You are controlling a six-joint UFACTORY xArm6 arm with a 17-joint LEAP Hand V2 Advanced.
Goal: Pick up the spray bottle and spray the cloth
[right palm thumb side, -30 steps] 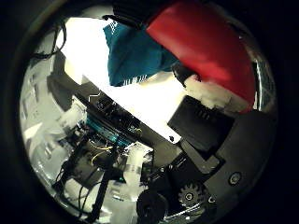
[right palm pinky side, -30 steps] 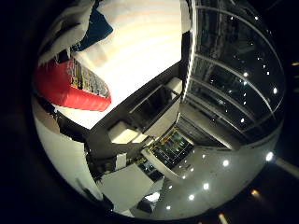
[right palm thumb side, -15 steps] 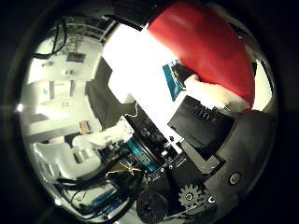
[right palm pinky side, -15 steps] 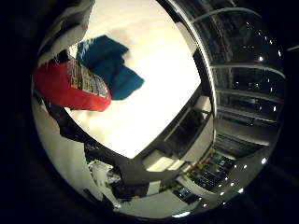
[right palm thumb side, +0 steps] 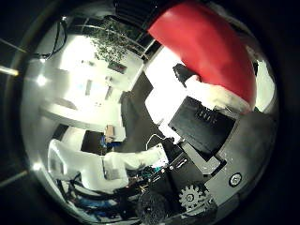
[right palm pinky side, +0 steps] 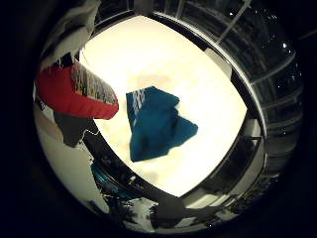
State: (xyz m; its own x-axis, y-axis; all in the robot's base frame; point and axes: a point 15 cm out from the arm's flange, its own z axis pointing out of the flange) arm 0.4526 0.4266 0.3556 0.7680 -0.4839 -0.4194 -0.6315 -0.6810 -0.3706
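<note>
Red spray bottle (right palm thumb side: pixel 206 51) held right against the palm, filling the upper right of the thumb-side frame and the left edge of the little-finger-side frame, printed label turned outward there. Hand (right palm thumb side: pixel 206 126) wrapped on it: black and white finger parts pressed to the bottle's underside at centre right of the thumb-side frame, so clamped round the body rather than spread. Nozzle and trigger out of sight in both frames; impossible to say whether any finger rests on the trigger.

Blue cloth (right palm pinky side: pixel 156 124) spread loosely at the centre of the little-finger-side frame, lying crumpled on the pale table (right palm pinky side: pixel 198 69), well apart from the bottle and lower than it.

Probably rigid smooth plastic, glossy, therefore likely slippery under hard finger pads; weight dependent on fill, not visible. Best taken round the body or neck, label zone offering slightly more friction. Soft cloth, limp, no resistance to spray; liable to shift only if touched. Aim toward the cloth probably needed before squeezing.
</note>
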